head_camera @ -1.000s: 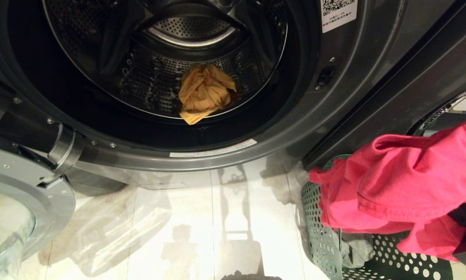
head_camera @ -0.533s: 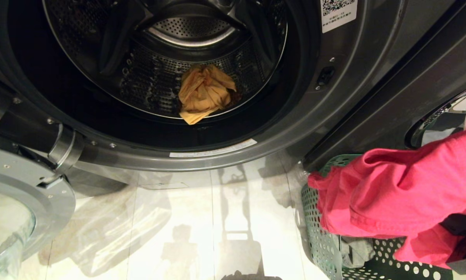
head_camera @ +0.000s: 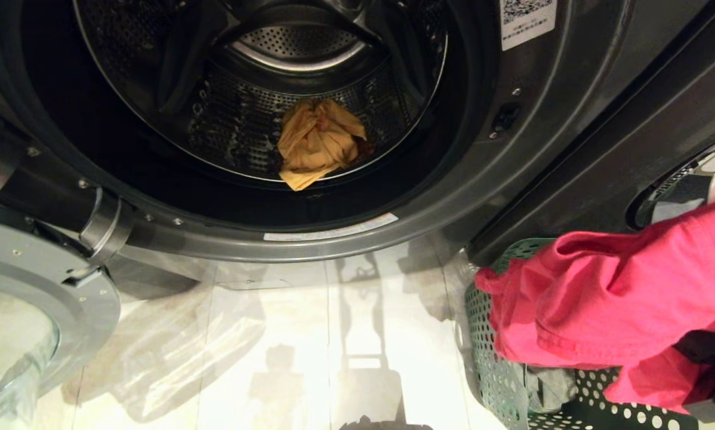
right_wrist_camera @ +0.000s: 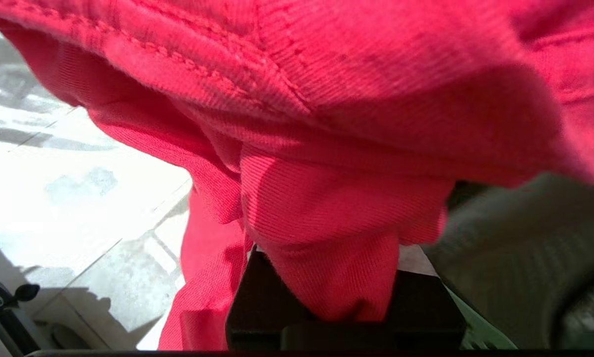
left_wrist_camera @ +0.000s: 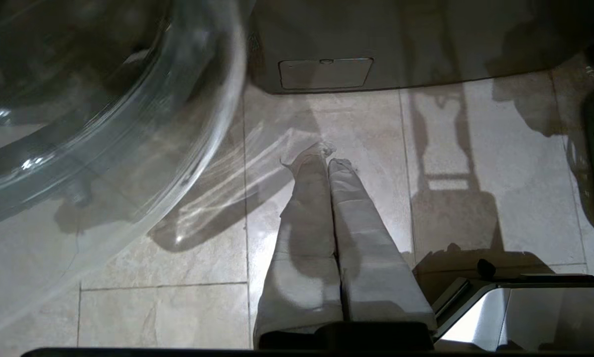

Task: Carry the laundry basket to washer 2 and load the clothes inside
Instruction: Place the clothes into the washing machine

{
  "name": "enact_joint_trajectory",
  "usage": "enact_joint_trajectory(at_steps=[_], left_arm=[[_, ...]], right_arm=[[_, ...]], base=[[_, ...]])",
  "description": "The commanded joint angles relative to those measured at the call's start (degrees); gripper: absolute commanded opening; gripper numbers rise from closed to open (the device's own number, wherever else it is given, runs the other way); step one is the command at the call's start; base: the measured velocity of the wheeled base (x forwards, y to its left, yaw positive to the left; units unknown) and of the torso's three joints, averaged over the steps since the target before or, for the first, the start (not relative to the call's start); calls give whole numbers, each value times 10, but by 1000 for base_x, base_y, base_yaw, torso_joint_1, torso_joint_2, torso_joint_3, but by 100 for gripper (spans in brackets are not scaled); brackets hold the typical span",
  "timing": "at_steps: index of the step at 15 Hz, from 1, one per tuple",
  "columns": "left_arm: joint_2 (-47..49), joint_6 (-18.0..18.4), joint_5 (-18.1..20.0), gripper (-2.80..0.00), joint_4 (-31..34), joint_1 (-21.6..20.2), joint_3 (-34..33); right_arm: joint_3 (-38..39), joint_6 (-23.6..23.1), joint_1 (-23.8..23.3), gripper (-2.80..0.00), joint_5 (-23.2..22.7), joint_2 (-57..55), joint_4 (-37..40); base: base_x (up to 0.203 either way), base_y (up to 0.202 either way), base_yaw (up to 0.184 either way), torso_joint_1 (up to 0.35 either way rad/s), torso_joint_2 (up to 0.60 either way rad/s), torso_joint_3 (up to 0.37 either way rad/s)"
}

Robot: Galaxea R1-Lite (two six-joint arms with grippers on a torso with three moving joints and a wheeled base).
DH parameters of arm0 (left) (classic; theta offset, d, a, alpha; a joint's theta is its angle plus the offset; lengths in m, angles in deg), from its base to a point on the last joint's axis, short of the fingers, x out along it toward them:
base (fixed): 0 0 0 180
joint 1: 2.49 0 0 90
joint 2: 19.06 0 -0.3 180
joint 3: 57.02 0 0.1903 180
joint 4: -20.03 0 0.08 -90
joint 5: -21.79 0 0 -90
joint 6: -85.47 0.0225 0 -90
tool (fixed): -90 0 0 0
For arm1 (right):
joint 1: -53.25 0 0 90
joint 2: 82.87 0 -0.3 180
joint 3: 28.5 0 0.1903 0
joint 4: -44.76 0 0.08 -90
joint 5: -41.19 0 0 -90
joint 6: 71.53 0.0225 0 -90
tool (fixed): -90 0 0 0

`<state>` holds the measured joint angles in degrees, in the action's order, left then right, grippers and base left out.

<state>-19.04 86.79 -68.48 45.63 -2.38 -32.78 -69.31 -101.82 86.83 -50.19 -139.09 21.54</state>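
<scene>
The washer's open drum (head_camera: 238, 131) fills the upper head view, and a crumpled yellow garment (head_camera: 317, 149) lies at its bottom. At the lower right stands the green perforated laundry basket (head_camera: 487, 358) with a grey garment (head_camera: 549, 388) inside. My right gripper (right_wrist_camera: 326, 292) is shut on a pink garment (head_camera: 608, 298), which hangs bunched above the basket and hides the fingertips. In the left wrist view, my left gripper (left_wrist_camera: 326, 157) is shut and empty, parked over the tiled floor.
The washer's round glass door (head_camera: 17, 334) hangs open at the lower left, close to my left gripper. Pale floor tiles (head_camera: 310, 346) lie between door and basket. Another machine's door (head_camera: 683, 191) shows behind the pink garment at the right.
The pink garment has settled slightly lower and to the left over the basket. The whole head view has shifted a little, so the camera moved. The left arm has stayed still.
</scene>
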Motion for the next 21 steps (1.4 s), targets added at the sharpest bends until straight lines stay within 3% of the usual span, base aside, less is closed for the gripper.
enact_joint_trajectory(at_steps=[1,7,9,13,17,19,21], left_arm=[[0,0,-1,-280,0,0,0],[0,0,-1,-280,0,0,0],[0,0,0,-280,0,0,0],[0,0,0,-280,0,0,0],[0,0,0,-280,0,0,0],[0,0,0,-280,0,1,0],[0,0,-1,-280,0,0,0]], right_arm=[[1,-2,1,-280,0,-2,-3],[3,-2,0,-280,0,-4,-3],[6,0,0,-280,19,-4,-4],[8,12,-12,-280,100,-16,-35],[15,100,-23,-280,214,-85,-139],[4,112,-36,-280,288,-113,-181],[-17,124,-54,-280,323,-131,-199]], base=[[-2,0,109,-3,3,2],[1,-7,174,2,3,2],[0,-9,174,3,2,3],[0,-8,178,5,1,1],[0,-2,77,0,6,1],[0,0,0,0,0,0],[0,0,0,0,0,0]])
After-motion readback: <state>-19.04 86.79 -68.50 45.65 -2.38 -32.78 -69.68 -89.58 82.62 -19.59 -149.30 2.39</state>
